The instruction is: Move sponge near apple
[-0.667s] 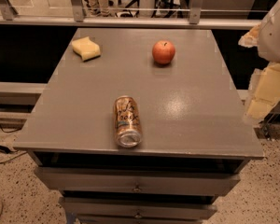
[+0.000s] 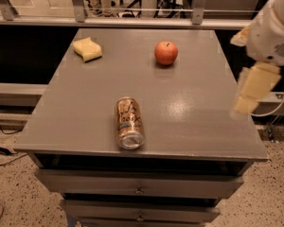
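Sponge (image 2: 87,49): pale yellow block lying flat in the upper left of the frame, at the far left corner of the bench top.
Apple (image 2: 166,53): red-orange, stem dimple up, upper middle of the frame, well apart from the sponge, with bare surface between them.
End effector (image 2: 246,103): cream, at the right edge of the frame, hanging beside the right side of the bench and pointing down-left; it touches nothing. Whether it is parted or closed does not show.
Bench (image 2: 189,112): grey flat top filling the middle of the frame.
Can (image 2: 128,122): orange-patterned, on its side in the lower middle, near the front edge, its end facing the camera.
Drawers (image 2: 139,186): grey fronts under the top, bottom of the frame.
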Action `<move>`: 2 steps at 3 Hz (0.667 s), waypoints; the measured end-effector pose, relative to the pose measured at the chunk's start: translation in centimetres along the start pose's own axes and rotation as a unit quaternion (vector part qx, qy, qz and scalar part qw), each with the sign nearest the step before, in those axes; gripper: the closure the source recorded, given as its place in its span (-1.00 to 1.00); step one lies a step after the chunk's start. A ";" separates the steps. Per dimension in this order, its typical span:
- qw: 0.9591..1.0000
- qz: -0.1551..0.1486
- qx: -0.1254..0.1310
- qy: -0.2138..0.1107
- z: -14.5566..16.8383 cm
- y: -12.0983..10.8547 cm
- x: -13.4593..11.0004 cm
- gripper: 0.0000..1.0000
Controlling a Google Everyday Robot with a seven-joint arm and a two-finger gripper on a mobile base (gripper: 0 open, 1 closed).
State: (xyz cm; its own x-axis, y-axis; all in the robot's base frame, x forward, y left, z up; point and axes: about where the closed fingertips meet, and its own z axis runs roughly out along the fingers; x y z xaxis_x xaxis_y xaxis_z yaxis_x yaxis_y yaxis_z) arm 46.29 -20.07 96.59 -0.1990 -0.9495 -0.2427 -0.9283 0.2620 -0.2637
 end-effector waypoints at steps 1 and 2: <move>0.998 -0.014 0.009 -0.053 4.8 -4.1 -4.8 -1.00; 0.993 -0.034 0.021 -0.112 9.0 -8.3 -11.3 -1.00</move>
State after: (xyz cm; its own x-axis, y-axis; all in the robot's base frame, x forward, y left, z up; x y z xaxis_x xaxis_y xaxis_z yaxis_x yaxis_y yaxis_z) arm 59.08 -9.99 93.16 -0.0566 -0.9047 -0.4222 -0.9221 0.2095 -0.3252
